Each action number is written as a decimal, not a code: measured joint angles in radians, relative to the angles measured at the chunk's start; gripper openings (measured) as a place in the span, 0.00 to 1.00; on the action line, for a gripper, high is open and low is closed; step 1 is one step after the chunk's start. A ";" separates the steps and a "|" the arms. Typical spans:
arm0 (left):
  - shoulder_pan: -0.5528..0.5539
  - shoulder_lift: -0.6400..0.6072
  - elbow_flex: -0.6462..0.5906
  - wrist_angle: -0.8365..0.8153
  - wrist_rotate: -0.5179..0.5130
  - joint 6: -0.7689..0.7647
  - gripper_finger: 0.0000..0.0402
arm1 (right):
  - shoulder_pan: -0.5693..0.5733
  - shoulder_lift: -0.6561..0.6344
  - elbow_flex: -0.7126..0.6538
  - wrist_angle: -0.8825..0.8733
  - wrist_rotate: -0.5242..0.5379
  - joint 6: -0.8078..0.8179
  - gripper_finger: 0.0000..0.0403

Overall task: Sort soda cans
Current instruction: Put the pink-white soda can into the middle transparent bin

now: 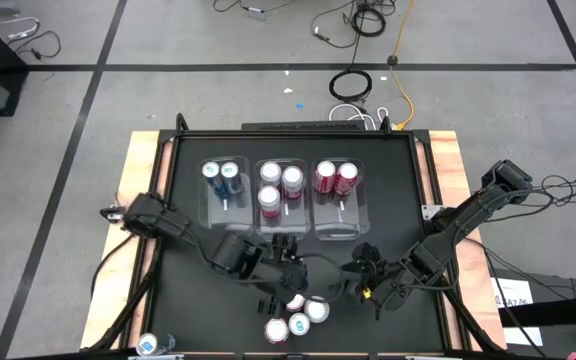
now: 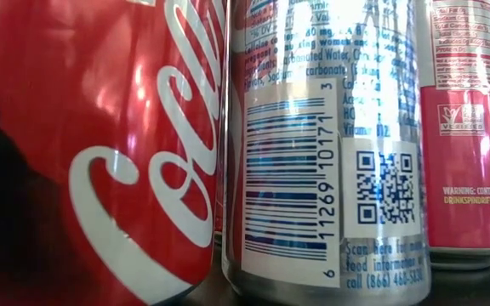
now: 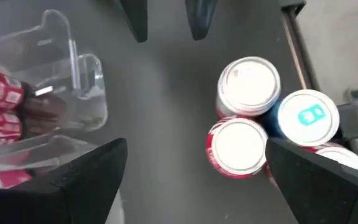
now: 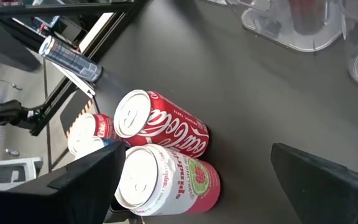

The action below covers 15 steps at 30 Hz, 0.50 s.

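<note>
Three clear bins (image 1: pixel 335 228) stand side by side toward the far side of the dark surface (image 1: pixel 193 300): two teal cans (image 1: pixel 220 173) in the left one, three pink-and-white cans (image 1: pixel 280 184) in the middle, two dark red cans (image 1: pixel 334 177) in the right. A loose cluster of cans (image 1: pixel 296 314) stands at the near edge, upright and touching. The left gripper (image 1: pixel 286 262) hangs just beside the cluster, fingers spread, empty. The right gripper (image 1: pixel 360 277) sits near the cluster's other side, fingers likewise apart, holding nothing. One more can (image 1: pixel 148 345) stands on the surface's near left corner.
</note>
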 joint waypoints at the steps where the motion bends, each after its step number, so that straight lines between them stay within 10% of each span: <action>1: -0.001 -0.026 -0.053 0.040 0.000 -0.009 0.97 | 0.000 0.000 0.000 0.000 0.000 0.007 0.98; 15: -0.006 -0.589 -1.062 0.772 0.058 -0.138 0.97 | -0.004 0.000 0.000 0.044 -0.006 0.033 0.98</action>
